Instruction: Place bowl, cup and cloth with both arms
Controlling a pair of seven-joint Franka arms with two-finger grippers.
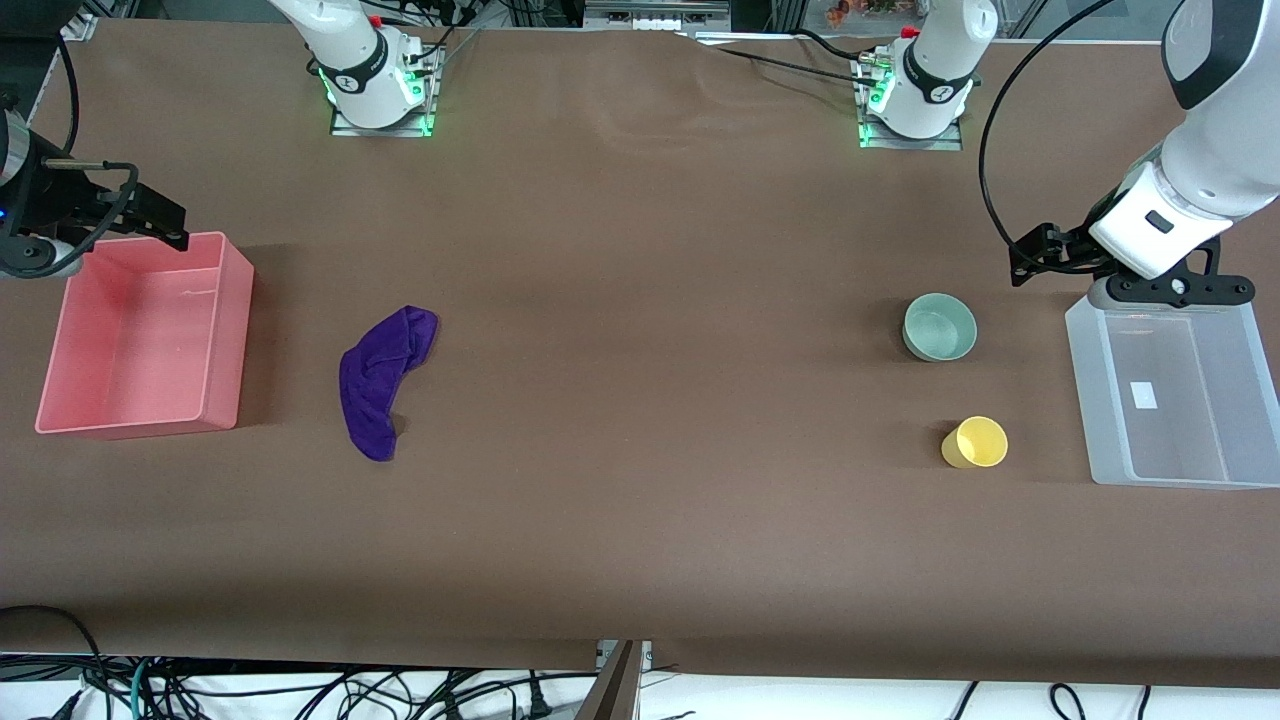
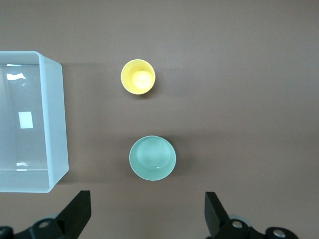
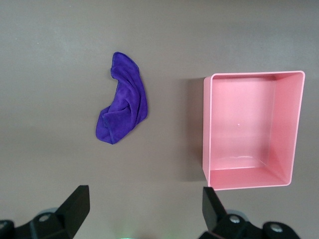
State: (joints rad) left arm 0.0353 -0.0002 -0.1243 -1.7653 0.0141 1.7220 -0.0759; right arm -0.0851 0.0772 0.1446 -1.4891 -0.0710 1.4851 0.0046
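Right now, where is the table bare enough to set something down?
The widest bare stretch lies between the purple cloth and the green bowl. The strip nearest the front camera is bare too. It is tighter between the yellow cup, the bowl and the clear bin, and between cloth and pink bin.

a pink bin [image 1: 225, 340] and a clear bin [image 1: 1095, 400] sit at the table's [image 1: 640, 300] two ends.

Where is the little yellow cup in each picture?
Front view: the yellow cup stands on the table, nearer to the camera than the green bowl, beside the clear bin.
Left wrist view: the cup shows with the bowl and the bin.
Right wrist view: the cup is not in it.
Shared landmark: the green bowl, next to the cup in both views.
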